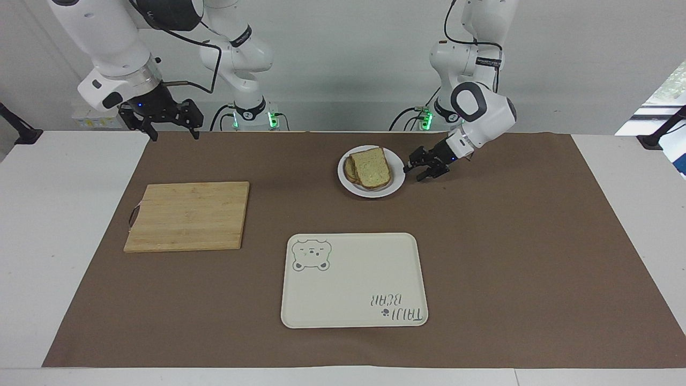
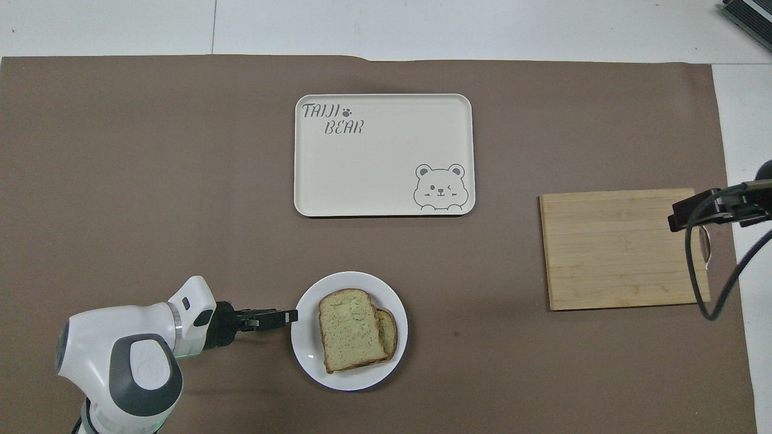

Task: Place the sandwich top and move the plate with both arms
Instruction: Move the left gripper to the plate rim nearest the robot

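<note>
The small white plate (image 1: 397, 181) lies on the brown mat near the robots; it also shows in the overhead view (image 2: 307, 357). The sandwich top (image 1: 371, 165), a plain speckled slice, lies on a lower slice (image 1: 350, 170) on the plate; it also shows in the overhead view (image 2: 350, 330). My left gripper (image 1: 415, 172) is low and open, its fingers at the plate's rim toward the left arm's end; it also shows in the overhead view (image 2: 292, 314). I cannot tell if it touches the rim. My right gripper (image 1: 172, 133) waits open, raised over the cutting board.
A bamboo cutting board (image 1: 187, 215) lies toward the right arm's end, also in the overhead view (image 2: 621, 248). A cream tray with a bear drawing (image 1: 353, 281) lies farther from the robots than the plate, also in the overhead view (image 2: 383, 175).
</note>
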